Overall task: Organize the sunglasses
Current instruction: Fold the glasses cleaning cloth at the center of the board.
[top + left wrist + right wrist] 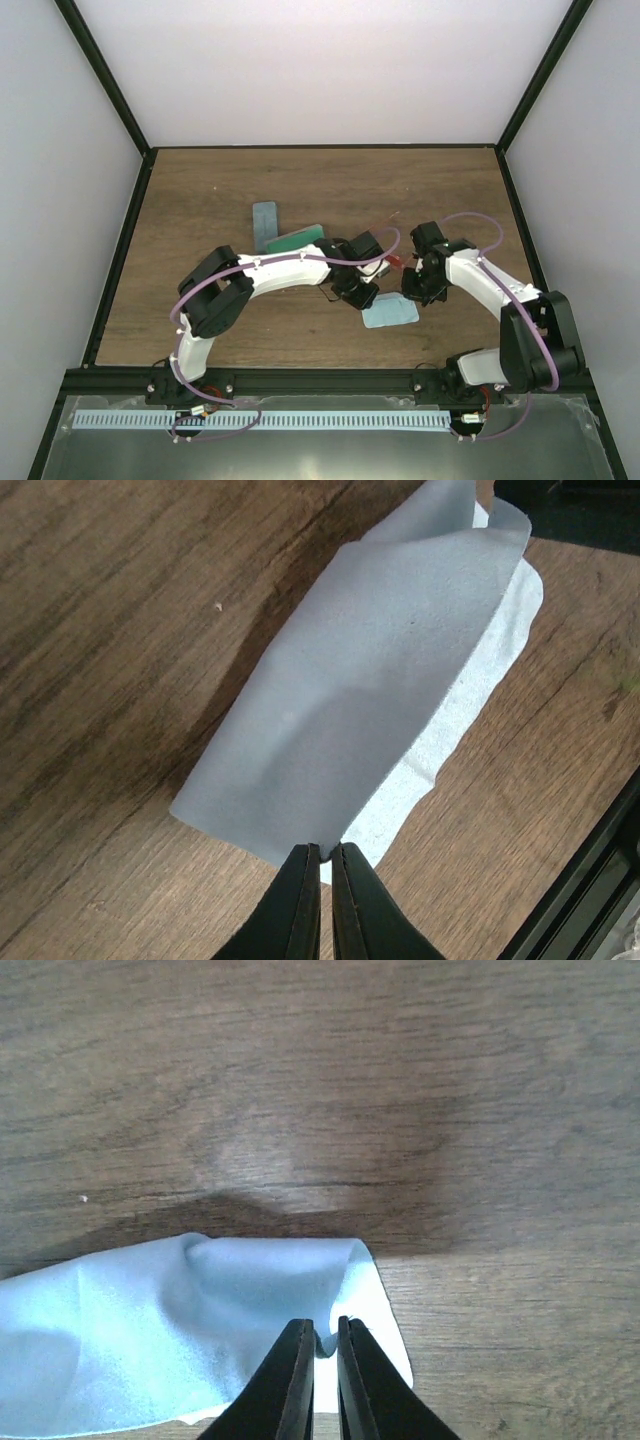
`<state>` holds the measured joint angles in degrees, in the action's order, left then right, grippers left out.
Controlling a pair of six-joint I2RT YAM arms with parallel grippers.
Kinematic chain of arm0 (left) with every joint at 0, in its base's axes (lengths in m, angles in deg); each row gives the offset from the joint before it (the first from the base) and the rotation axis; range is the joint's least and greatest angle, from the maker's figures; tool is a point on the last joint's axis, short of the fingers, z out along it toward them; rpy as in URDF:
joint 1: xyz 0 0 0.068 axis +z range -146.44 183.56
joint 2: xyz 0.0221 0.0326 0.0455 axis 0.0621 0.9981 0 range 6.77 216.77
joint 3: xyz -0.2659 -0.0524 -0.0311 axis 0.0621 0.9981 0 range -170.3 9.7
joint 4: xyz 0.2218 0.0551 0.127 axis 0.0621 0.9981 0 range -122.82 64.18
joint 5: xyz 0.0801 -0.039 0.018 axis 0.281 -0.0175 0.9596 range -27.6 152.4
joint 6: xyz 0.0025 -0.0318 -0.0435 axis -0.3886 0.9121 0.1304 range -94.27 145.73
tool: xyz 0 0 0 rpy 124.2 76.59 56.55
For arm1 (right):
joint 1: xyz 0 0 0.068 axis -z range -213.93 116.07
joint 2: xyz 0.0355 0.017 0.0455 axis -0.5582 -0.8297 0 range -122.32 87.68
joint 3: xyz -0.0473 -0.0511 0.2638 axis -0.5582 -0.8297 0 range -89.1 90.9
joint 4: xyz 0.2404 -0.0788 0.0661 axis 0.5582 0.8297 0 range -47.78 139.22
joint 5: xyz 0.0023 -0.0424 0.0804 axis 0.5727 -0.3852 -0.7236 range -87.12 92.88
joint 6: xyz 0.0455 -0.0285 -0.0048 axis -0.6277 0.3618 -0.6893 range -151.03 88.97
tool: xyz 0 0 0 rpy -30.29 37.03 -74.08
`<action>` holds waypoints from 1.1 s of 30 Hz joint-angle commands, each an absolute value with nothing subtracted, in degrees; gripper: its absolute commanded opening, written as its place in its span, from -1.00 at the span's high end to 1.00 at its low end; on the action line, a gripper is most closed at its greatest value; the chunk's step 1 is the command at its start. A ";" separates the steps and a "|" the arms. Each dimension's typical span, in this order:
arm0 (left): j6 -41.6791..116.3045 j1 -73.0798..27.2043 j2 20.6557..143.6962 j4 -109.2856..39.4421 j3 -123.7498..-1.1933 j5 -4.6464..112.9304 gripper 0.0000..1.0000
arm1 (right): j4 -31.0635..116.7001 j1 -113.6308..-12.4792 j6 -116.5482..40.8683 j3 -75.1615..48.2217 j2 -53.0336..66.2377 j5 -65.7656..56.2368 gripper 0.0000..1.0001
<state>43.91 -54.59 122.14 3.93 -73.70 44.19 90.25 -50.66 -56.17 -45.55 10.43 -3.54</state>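
Left pincer point(321, 849), right pincer point(322, 1326) both nipping one blue cloth point(380, 680); one blue-grey case point(264, 221), one green case point(296, 239), one red sunglasses point(396, 262)

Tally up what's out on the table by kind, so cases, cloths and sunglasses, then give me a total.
Oblong cases: 2, a grey-blue case and a green case
Light-blue cloth: 1
Red sunglasses: 1, mostly hidden between the arms
Total: 4
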 commanded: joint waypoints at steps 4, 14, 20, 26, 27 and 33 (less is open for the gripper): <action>42.09 -55.19 121.00 4.74 -72.45 42.94 0.92 | 94.40 -51.56 -56.55 -42.21 9.33 -2.65 0.84; 41.20 -55.21 120.38 4.62 -70.80 42.06 0.92 | 96.80 -51.58 -56.24 -40.45 9.66 -1.40 0.84; 41.03 -55.25 119.82 4.54 -69.96 42.08 0.92 | 97.84 -51.68 -57.17 -39.83 10.29 -1.26 0.79; 41.55 -55.13 118.67 4.03 -69.76 42.99 0.92 | 93.03 -51.68 -64.91 -42.82 11.95 -8.41 0.23; 41.61 -55.07 118.48 4.01 -69.76 42.79 0.92 | 91.55 -51.66 -66.24 -43.92 12.20 -9.86 0.23; 41.08 -54.96 117.98 5.10 -70.06 42.83 0.92 | 87.61 -51.55 -73.15 -46.96 12.51 -13.09 0.28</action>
<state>41.96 -54.94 119.72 4.37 -70.00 42.81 90.73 -51.27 -66.77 -45.99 11.26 -9.88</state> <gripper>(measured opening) 0.038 0.361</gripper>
